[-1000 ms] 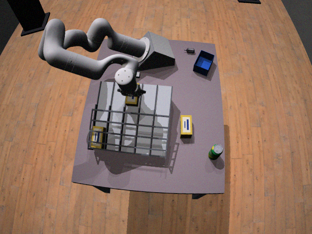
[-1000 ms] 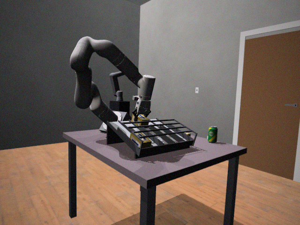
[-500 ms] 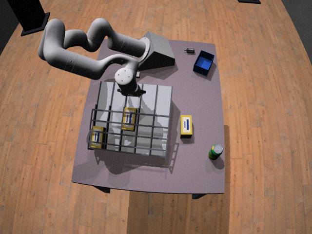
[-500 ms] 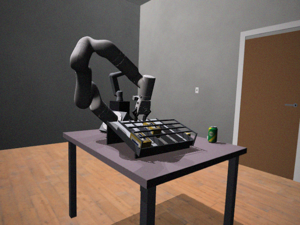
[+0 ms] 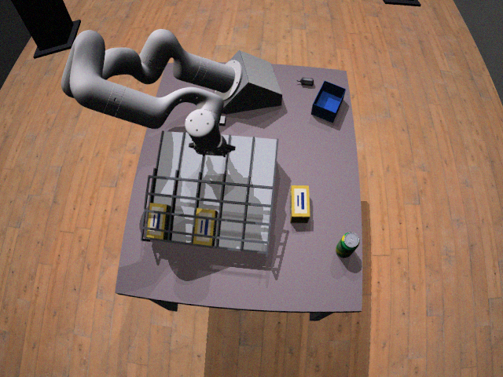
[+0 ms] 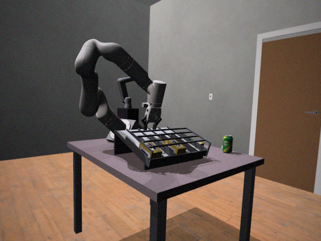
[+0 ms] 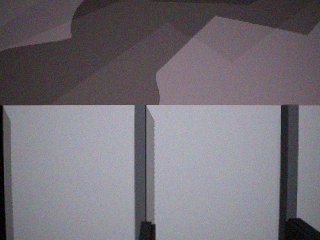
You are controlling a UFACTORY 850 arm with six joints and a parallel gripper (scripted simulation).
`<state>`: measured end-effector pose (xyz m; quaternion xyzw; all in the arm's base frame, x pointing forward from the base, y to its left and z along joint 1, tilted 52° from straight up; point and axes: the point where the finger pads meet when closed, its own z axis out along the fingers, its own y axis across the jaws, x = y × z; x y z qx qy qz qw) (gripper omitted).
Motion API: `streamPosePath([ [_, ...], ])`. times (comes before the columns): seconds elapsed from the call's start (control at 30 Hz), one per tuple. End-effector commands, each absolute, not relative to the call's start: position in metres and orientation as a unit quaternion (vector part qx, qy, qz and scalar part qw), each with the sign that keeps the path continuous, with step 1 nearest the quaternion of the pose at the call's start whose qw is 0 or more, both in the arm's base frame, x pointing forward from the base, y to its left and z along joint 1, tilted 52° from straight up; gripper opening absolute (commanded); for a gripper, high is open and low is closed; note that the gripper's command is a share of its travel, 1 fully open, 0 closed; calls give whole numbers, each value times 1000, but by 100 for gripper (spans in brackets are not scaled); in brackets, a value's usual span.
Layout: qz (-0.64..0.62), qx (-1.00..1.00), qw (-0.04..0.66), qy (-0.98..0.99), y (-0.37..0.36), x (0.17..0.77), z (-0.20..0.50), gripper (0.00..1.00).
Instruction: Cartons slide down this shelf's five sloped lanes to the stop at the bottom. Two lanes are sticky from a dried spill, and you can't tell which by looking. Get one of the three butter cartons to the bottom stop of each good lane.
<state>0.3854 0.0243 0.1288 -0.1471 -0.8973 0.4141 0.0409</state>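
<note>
Cartons [image 5: 205, 227] [image 6: 176, 146]: 2 at the bottom stop, blue bars on pale labels (words too blurred to read)
My fingers [image 5: 230, 148] [image 6: 154, 126]: spread, holding nothing
Can [image 5: 347, 244] [image 6: 227, 144]: green-yellow, lettering illegible
</note>
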Motion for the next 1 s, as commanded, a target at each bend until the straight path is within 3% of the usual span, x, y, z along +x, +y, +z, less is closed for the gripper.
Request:
streamPosePath([
  [0.0,414,-147,40,-898,25,386,129,77],
  [0.97,414,-147,40,-898,25,386,129,80],
])
